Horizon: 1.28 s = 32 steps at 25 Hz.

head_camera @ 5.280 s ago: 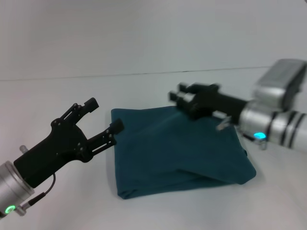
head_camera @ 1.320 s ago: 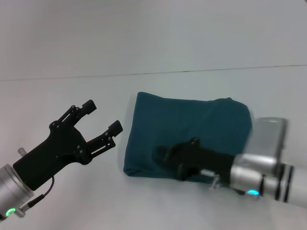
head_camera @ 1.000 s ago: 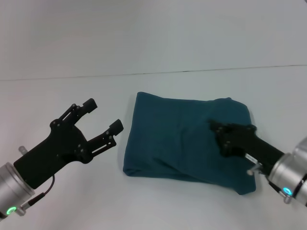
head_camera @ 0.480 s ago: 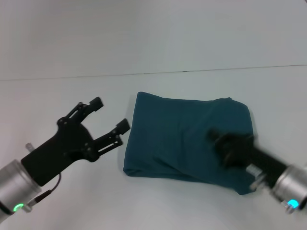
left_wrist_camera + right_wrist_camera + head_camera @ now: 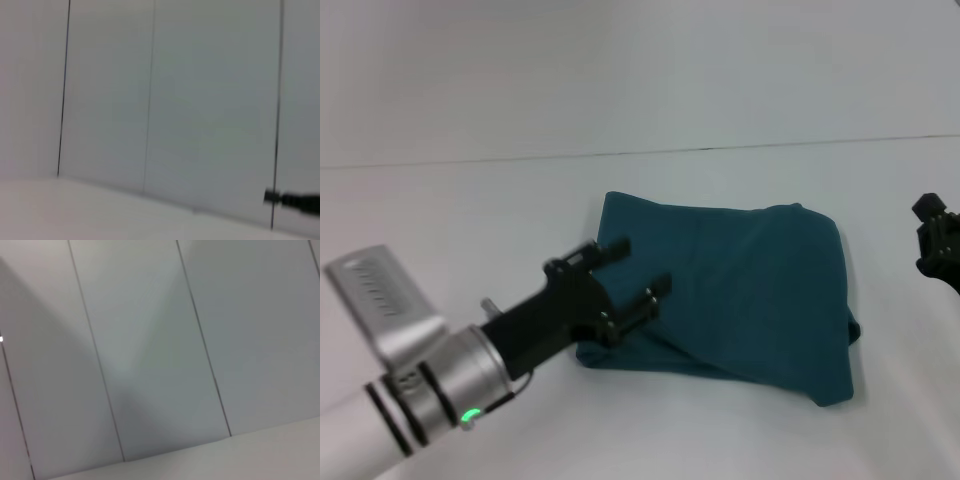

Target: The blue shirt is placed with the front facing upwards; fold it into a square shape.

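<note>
Left gripper (image 5: 638, 268), black two-fingered pincer on a silver wrist with a green light: fingers spread apart, nothing between them. It sits over the near-left part of the folded cloth, the upper finger (image 5: 611, 249) above the fabric's left edge, the lower finger (image 5: 655, 290) over the cloth near its front-left corner. Whether the tips touch the fabric cannot be told from the head view. The arm reaches in from the lower left, with a flat grey block mounted on the wrist.

The blue shirt (image 5: 750, 290), a dark teal-blue cotton garment, lies folded into a rough four-sided bundle on the white table (image 5: 470, 230), a little right of centre in the head view. Plain fabric faces up; no lettering or label shows. The far edge runs fairly straight, the left edge drops down toward the gripper, and the near edge slopes off to a lower right corner. A small lump of cloth bulges out along the right edge. Layers are visible along the near-left edge, where a fold rolls under.

Right gripper (image 5: 938, 240), black, only partly in view at the right border of the head view, well apart from the shirt's right edge. Fingers open or closed: cannot tell.

Left wrist view: pale panelled wall with thin dark seams, a strip of white surface below, and a small dark piece (image 5: 292, 199) at one edge, too indistinct to identify. Right wrist view: the same kind of panelled wall (image 5: 150, 340) and a band of white surface. No containers appear in any view.
</note>
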{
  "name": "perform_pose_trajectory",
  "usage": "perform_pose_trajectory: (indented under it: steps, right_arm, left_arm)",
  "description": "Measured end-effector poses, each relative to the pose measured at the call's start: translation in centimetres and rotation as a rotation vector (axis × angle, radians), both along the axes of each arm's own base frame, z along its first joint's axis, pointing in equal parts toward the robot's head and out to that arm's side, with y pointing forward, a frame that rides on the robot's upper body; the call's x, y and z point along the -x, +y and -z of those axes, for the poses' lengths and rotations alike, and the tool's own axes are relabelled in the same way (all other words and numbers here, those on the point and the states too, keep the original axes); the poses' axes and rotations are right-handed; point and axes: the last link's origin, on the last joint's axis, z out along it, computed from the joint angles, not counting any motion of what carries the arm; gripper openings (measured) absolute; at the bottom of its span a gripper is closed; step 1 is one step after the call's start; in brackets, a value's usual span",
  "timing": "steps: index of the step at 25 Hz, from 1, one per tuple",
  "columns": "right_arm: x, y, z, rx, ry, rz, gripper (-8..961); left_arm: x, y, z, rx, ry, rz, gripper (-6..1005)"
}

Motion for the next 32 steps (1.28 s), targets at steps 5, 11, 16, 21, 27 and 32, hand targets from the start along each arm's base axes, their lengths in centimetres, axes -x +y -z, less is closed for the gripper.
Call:
perform_pose_trajectory:
  steps: [5, 11, 16, 21, 27, 32]
  right_arm:
    - [-0.2, -0.3, -0.1, -0.005, 0.009, 0.007, 15]
    - [0.2, -0.2, 0.4, 0.021, 0.006, -0.014, 16]
    - [0.8, 0.1, 1.0, 0.053, -0.005, -0.036, 17]
    - [1.0, 0.2, 1.2, 0.067, -0.010, -0.044, 18]
    - [1.0, 0.2, 1.4, 0.077, -0.015, -0.049, 19]
    - [1.0, 0.2, 1.4, 0.082, -0.017, -0.050, 19]
  left_arm:
    - [0.8, 0.5, 1.5, 0.050, 0.081, -0.085, 720]
    - [2.3, 1.7, 1.5, 0.007, 0.111, -0.224, 492]
    - [2.2, 2.3, 1.4, 0.007, 0.113, -0.254, 267]
    - [2.7, 2.5, 2.2, 0.045, 0.171, -0.295, 89]
    - [3.6, 1.4, 2.5, 0.072, 0.183, -0.300, -1]
    - [4.0, 0.3, 2.8, 0.101, 0.182, -0.290, -1]
